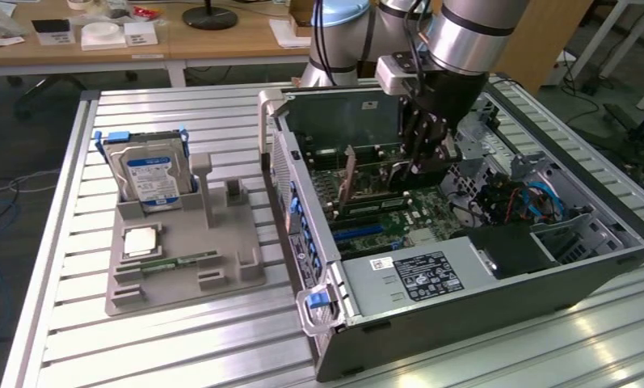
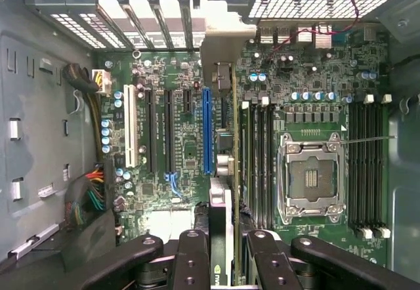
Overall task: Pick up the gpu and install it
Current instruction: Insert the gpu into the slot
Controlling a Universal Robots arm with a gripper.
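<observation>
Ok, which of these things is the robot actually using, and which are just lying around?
Part of the job: the gpu, the gripper closed on it, the open computer case, its motherboard.
Just lying about: the hard drive, the memory stick and the chip, all on the grey tray.

Computer case (image 1: 462,323) lies on the bench (image 1: 192,347) toward its edge at the exterior view's right, gpu (image 2: 230,165) upright inside; parts tray (image 1: 138,295) alongside, toward the opposite edge.
</observation>
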